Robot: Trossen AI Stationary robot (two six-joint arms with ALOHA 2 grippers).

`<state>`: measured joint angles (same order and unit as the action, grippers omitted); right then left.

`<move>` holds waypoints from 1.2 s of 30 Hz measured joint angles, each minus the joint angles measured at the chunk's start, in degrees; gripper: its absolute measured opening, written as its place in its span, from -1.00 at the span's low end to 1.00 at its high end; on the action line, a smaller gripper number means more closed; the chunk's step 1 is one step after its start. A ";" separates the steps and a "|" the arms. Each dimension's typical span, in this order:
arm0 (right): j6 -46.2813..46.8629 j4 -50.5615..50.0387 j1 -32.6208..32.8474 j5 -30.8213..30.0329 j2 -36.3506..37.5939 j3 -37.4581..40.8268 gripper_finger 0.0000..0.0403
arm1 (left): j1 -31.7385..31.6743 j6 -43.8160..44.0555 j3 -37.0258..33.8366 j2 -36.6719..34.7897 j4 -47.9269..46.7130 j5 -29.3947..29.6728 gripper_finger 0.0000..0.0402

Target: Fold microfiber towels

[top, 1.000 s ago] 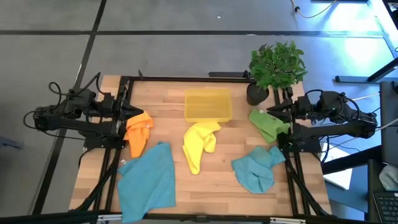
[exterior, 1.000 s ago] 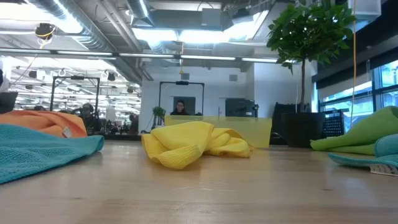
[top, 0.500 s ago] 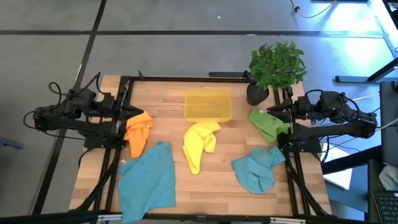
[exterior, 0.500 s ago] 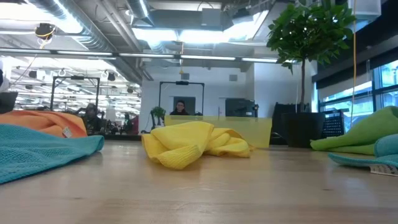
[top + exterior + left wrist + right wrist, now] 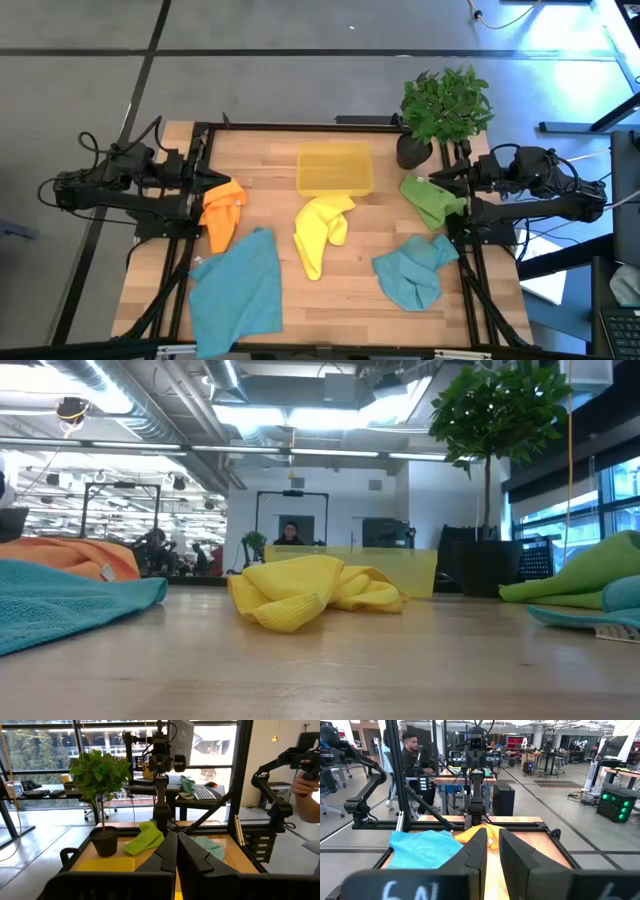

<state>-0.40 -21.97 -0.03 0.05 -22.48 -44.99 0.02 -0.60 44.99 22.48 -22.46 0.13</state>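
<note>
Five towels lie crumpled on the wooden table. The orange towel [image 5: 222, 212] is at the left, with a large teal towel [image 5: 238, 290] in front of it. The yellow towel [image 5: 320, 232] is in the middle. The green towel [image 5: 432, 200] is at the right, a smaller teal towel [image 5: 412, 272] near it. My left gripper [image 5: 225, 181] hangs level above the orange towel's far end, shut [image 5: 176, 835]. My right gripper [image 5: 432, 180] hangs level above the green towel, a narrow gap between its fingertips [image 5: 493, 831], nothing in it.
A translucent yellow bin [image 5: 335, 168] stands at the far middle, just behind the yellow towel. A potted plant [image 5: 445, 108] stands at the far right corner. Bare wood shows along the near edge between the two teal towels. A person [image 5: 412, 750] is in the room beyond the table's left side.
</note>
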 joint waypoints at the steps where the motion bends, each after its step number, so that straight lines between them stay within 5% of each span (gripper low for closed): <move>1: 0.09 0.82 0.00 0.02 0.00 0.02 -0.74 | 0.00 0.00 -0.02 0.00 0.00 -0.01 -1.00; 20: 4.15 11.12 0.00 -3.38 -8.60 -0.02 -0.72 | 0.02 0.02 0.00 0.00 0.00 0.02 -1.00; 36: 10.21 7.11 1.48 -3.50 -22.64 0.00 -0.06 | -0.01 0.02 -0.02 0.00 0.00 0.01 -1.00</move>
<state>9.81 -14.86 1.44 -3.44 -45.12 -44.99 0.01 -0.58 44.97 22.48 -22.46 0.14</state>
